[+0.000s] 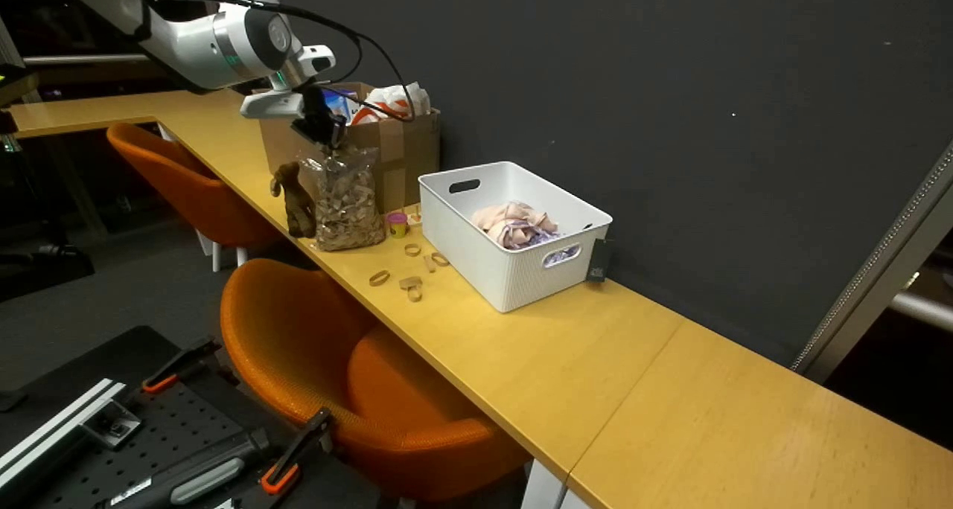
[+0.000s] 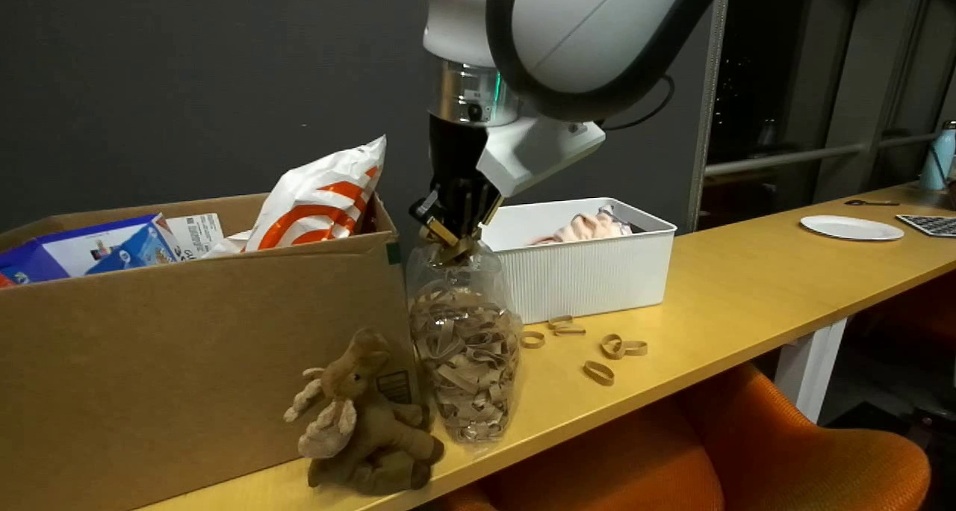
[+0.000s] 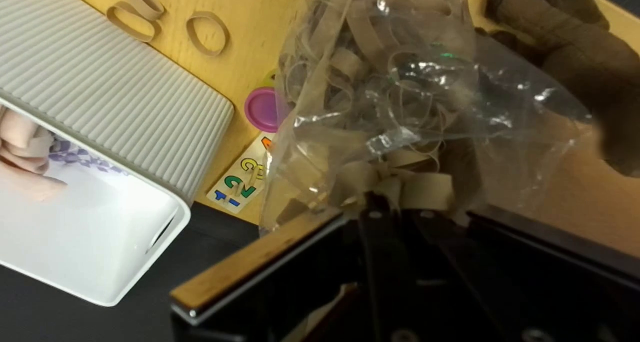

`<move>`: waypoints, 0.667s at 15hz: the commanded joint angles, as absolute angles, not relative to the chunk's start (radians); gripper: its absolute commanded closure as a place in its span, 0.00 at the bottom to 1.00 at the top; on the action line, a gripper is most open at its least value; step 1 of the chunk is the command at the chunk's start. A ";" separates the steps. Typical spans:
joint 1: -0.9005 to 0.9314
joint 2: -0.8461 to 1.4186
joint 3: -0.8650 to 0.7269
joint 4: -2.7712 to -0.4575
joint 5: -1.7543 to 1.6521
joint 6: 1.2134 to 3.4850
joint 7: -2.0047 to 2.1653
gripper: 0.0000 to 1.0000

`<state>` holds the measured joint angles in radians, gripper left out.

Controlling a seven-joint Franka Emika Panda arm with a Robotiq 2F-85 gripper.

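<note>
One bag (image 2: 467, 347) of rubber bands (image 2: 457, 380), clear plastic, stands upright on the bench (image 1: 588, 353) just beside the carton (image 2: 209, 361). Claw (image 3: 400, 209) is at the bag's top, closed down, pinching what looks like a small bunch of bands (image 3: 427, 191) at its tips; loose plastic sits all around, can't tell whether a fold of it is in the grip too. Main risk: if plastic is caught, or the pinched bands tangle with those below, a lift could drag the whole bag, tip it and spill bands from the top. Second: the bunch is small and likely springy, so pieces could slip out or snap off sideways if the pinch is shallow. Third: crowding. Plush (image 2: 377, 436) sits in front of the carton, right next to the bag, close to the bench edge; a sideways swing could knock it off. Tub (image 3: 264, 108) and number card (image 3: 240, 182) are off the carton's end, between it and the bin (image 1: 461, 234) with cloth (image 1: 514, 222) inside; a toppling bag could land on the tub or card. Loose bands (image 3: 141, 2) lie farther from the carton, along the bin, and a low sweep could scatter them. White packet (image 2: 321, 197) pokes above the carton's rim, not far from the claw, so turning that way could bump it. Bag film glints and wrinkles, so judging the grip by eye could mislead.
</note>
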<state>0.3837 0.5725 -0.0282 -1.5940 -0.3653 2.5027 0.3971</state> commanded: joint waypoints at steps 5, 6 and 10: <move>0.391 0.528 -0.032 -1.637 -0.370 2.515 0.401 0.39; 0.391 0.526 -0.032 -1.638 -0.370 2.516 0.402 0.33; 0.388 0.500 -0.032 -1.661 -0.373 2.522 0.402 0.03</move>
